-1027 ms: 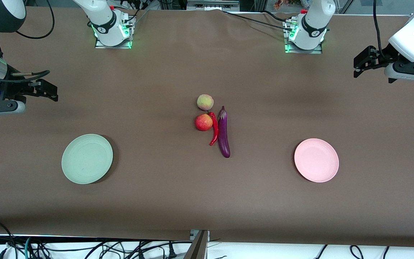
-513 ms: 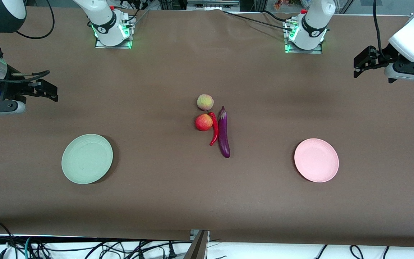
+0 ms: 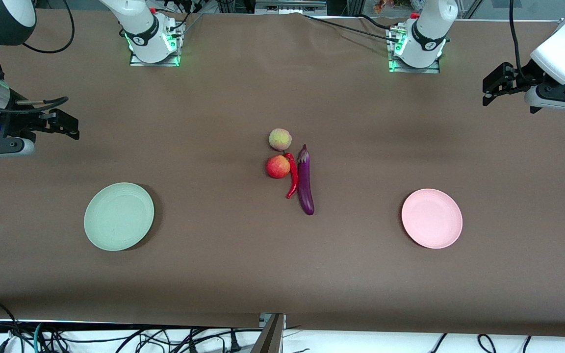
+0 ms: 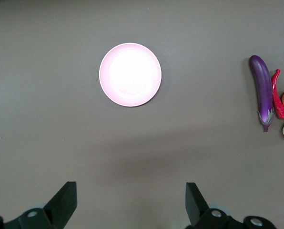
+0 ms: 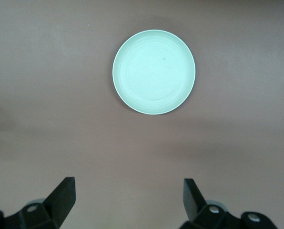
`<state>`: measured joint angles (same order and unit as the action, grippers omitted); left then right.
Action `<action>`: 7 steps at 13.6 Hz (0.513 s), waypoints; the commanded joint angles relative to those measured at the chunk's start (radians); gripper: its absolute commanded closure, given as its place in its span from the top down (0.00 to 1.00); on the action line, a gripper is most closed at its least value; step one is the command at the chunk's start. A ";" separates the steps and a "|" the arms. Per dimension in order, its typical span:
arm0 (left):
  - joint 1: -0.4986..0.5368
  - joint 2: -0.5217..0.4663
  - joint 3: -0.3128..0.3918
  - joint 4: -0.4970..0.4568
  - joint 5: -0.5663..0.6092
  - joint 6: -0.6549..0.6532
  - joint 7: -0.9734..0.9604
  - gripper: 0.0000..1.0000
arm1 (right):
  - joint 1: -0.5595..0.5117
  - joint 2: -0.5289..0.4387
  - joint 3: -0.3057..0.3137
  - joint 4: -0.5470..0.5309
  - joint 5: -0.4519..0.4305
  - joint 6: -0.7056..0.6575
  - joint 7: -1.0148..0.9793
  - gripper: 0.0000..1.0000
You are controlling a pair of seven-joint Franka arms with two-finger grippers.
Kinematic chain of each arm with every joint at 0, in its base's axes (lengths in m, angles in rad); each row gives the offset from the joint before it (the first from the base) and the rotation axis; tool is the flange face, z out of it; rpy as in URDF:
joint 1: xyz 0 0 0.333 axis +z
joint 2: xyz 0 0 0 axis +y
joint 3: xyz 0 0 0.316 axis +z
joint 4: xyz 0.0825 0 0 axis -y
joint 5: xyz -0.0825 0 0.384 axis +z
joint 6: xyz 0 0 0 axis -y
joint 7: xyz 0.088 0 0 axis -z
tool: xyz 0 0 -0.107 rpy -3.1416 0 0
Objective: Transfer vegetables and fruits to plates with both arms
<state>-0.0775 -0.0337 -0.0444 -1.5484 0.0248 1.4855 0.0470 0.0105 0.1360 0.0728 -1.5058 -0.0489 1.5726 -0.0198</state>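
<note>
At the table's middle lie a pale peach [image 3: 280, 139], a red fruit [image 3: 278, 166], a curved red chili [image 3: 292, 182] and a long purple eggplant [image 3: 305, 182], close together. The chili rests between the red fruit and the eggplant. A mint green plate [image 3: 118, 216] sits bare toward the right arm's end, and a pink plate [image 3: 431, 218] sits bare toward the left arm's end. My left gripper [image 3: 487, 93] hangs open and holds nothing, high over its end of the table; its wrist view shows the pink plate [image 4: 130, 74] and the eggplant [image 4: 261, 90]. My right gripper [image 3: 69, 125] is open too, with the green plate [image 5: 154, 71] below it.
The two arm bases [image 3: 152, 41] [image 3: 417, 46] stand along the table's back edge. Cables and a metal bracket [image 3: 270, 333] run along the edge nearest the front camera. Brown cloth [image 3: 214, 274] covers the whole table.
</note>
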 commanded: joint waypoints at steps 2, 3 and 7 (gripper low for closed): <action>0.002 0.011 -0.003 0.031 0.009 -0.018 0.013 1.00 | -0.001 0.014 -0.002 0.015 0.021 0.001 -0.005 1.00; 0.005 0.011 -0.003 0.031 0.009 -0.018 0.014 1.00 | 0.002 0.014 -0.002 0.015 0.030 0.001 -0.003 1.00; 0.007 0.011 -0.005 0.031 0.010 -0.018 0.014 1.00 | -0.001 0.017 -0.001 0.010 0.037 0.015 0.004 1.00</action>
<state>-0.0763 -0.0337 -0.0435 -1.5484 0.0248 1.4855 0.0470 0.0110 0.1480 0.0731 -1.5059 -0.0311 1.5837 -0.0198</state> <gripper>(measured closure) 0.000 0.000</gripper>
